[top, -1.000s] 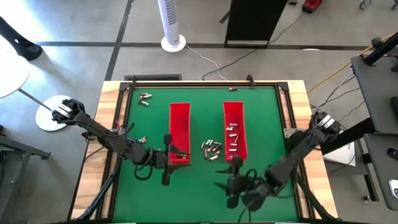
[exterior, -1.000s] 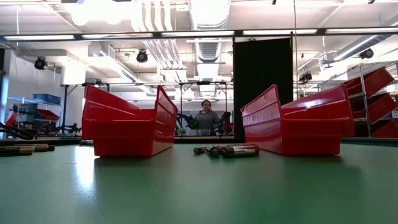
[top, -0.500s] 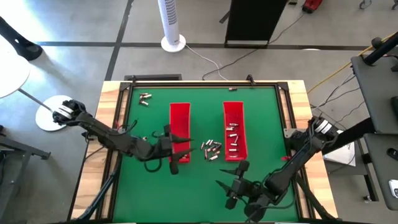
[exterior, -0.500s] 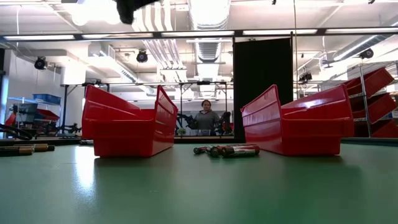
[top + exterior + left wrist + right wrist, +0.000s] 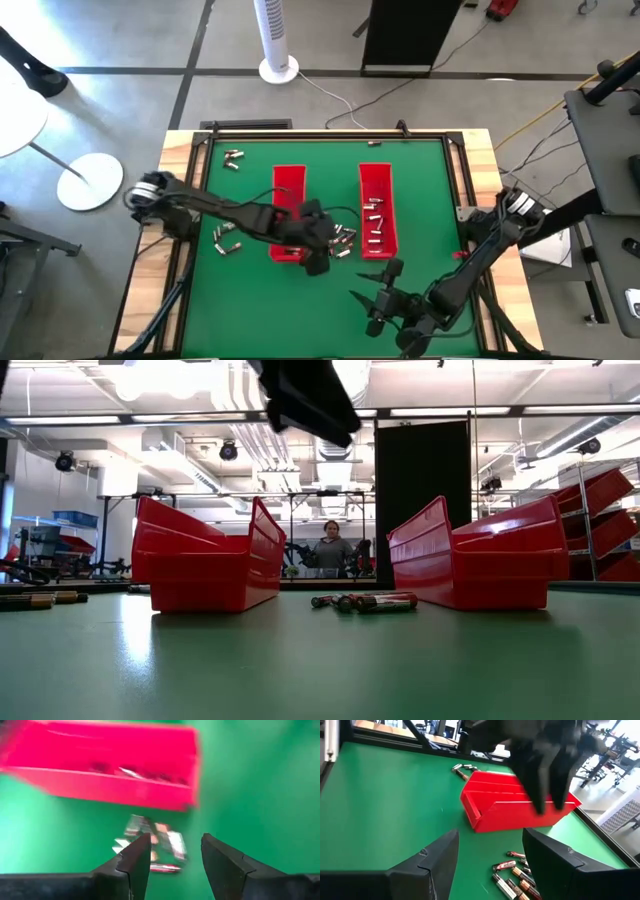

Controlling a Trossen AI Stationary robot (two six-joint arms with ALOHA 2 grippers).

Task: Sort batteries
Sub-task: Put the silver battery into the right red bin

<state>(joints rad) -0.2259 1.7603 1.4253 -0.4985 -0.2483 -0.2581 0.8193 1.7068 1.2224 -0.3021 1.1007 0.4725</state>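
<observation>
The batteries [image 5: 341, 238] are tiny silvery-grey cylinders, some with darker or coppery ends, lying in a loose heap on the green desk [image 5: 420, 190] between the two long red trays and just beside the right red tray [image 5: 377, 210]; a few more lie inside that tray, and small groups lie well to the far side of the left red tray [image 5: 288, 205]. The left end effector [image 5: 322, 238] hangs above the heap with its fingers spread and nothing between them. The right end effector [image 5: 375, 300] waits near the desk's front edge, well apart from the right red tray, fingers spread and empty.
</observation>
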